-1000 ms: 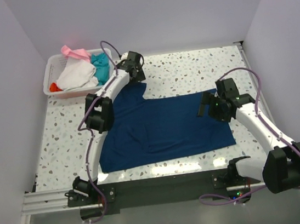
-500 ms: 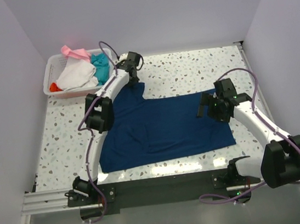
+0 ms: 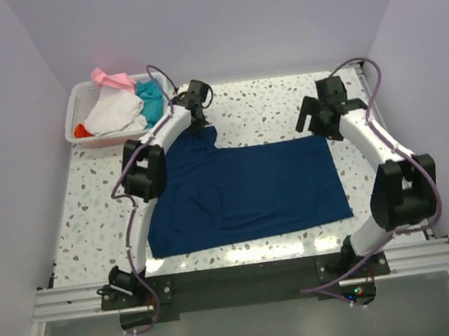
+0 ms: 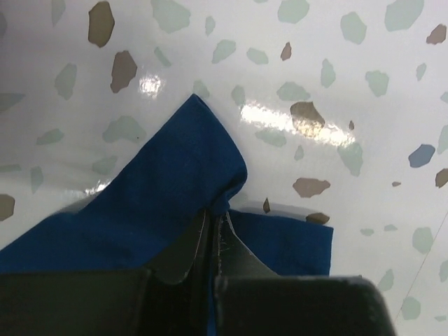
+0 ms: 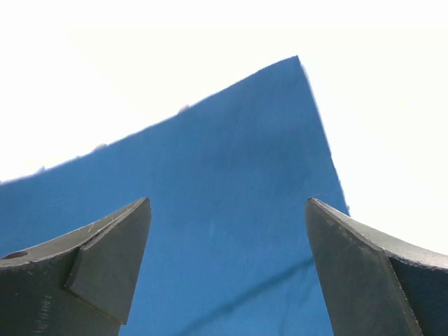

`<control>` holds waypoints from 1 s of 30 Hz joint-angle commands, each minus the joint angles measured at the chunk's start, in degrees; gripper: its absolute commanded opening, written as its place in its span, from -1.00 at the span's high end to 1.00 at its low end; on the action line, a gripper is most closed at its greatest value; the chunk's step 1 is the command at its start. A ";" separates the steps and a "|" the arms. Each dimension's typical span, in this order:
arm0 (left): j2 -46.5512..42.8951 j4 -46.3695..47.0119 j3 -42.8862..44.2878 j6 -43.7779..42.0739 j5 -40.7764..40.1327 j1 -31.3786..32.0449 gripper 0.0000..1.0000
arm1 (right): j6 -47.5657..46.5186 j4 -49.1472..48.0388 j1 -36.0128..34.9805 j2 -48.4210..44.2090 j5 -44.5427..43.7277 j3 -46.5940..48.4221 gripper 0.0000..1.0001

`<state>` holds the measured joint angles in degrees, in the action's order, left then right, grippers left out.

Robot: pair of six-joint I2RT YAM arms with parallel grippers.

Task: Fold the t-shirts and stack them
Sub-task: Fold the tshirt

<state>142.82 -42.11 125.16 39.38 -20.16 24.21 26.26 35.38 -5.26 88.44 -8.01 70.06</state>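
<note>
1. The speckled counter [image 3: 89, 211] begins just past the rail at the near edge.
2. A dark navy-blue t-shirt [image 3: 244, 190] lies spread flat across the middle of the counter, its near hem close to that edge.
3. The right pincer [image 5: 227, 210] hangs over the shirt's far right corner with its fingers spread wide and nothing between them.
4. The left pincer [image 4: 218, 218] is pressed together on the navy cloth at the shirt's far left corner, and a small fold puckers up between its fingers.
5. In the counter's far left corner stands a white basket [image 3: 72, 126]. It holds a white tee [image 3: 114, 112], a teal tee [image 3: 149, 95] and an orange-red tee [image 3: 80, 131], with a pink tee [image 3: 113, 79] draped over its far rim.
</note>
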 commanded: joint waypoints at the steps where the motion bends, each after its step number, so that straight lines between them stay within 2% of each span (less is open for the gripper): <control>1: -6.76 2.29 -3.07 -0.96 0.30 0.58 1.00 | -2.00 -1.36 0.95 7.34 -7.43 6.12 -0.87; 8: -16.07 6.33 -13.97 -0.88 1.44 0.75 1.00 | -7.36 -0.49 1.83 21.32 -11.14 17.63 -0.72; 13: -21.43 7.92 -22.32 0.00 -0.92 1.46 1.00 | -8.33 -1.10 2.09 27.47 -12.21 19.93 -0.61; 16: -23.55 8.18 -26.36 0.35 -1.28 1.63 1.00 | -7.72 -1.27 2.09 29.24 -10.71 19.94 -0.48; 23: -26.45 7.48 -29.79 1.23 -2.60 2.69 1.00 | -6.75 -1.54 2.09 30.03 -11.94 17.30 -0.40; 25: -27.59 7.13 -30.50 1.58 -2.95 3.13 1.00 | -6.57 -1.27 2.09 30.47 -12.11 17.21 -0.31; 27: -28.30 6.34 -31.38 1.93 -4.09 3.56 1.00 | -6.05 -1.19 2.09 30.21 -12.29 16.51 -0.10; 30: -29.79 5.11 -32.52 2.90 -5.67 4.09 1.00 | -5.78 -1.36 2.01 29.77 -12.64 15.90 -0.04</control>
<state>117.69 -36.36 93.32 40.14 -22.46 27.62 19.75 34.65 -3.40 118.78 -18.61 86.76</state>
